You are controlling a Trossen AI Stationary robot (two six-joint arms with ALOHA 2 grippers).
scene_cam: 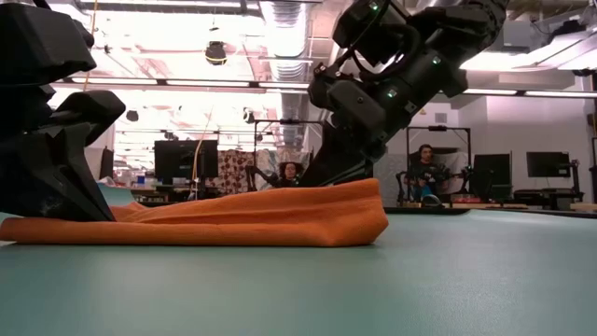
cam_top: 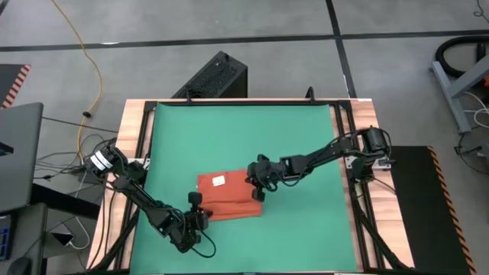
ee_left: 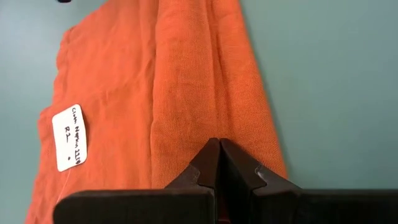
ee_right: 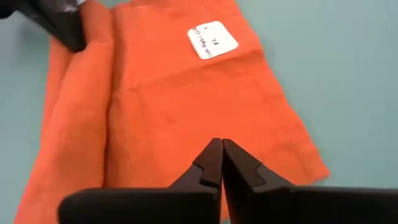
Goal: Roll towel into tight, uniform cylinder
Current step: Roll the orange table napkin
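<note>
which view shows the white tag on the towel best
The right wrist view: the white tag lies flat and unblocked on the towel. The left wrist view shows it too, the high view only a speck, the low view not at all.

Green mat point(cam_top: 306, 153) on wooden table point(cam_top: 137, 114), yellow cable point(cam_top: 92, 69), seated people point(scene_cam: 424, 168) behind.

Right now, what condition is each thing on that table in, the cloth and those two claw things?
towel: lying on the green mat, partly rolled along one edge, the rest flat, white tag facing up.
left gripper: fingers shut, at the rolled edge of the towel.
right gripper: fingers shut, at the towel's opposite end.
green mat: flat, covering the tabletop.
</note>
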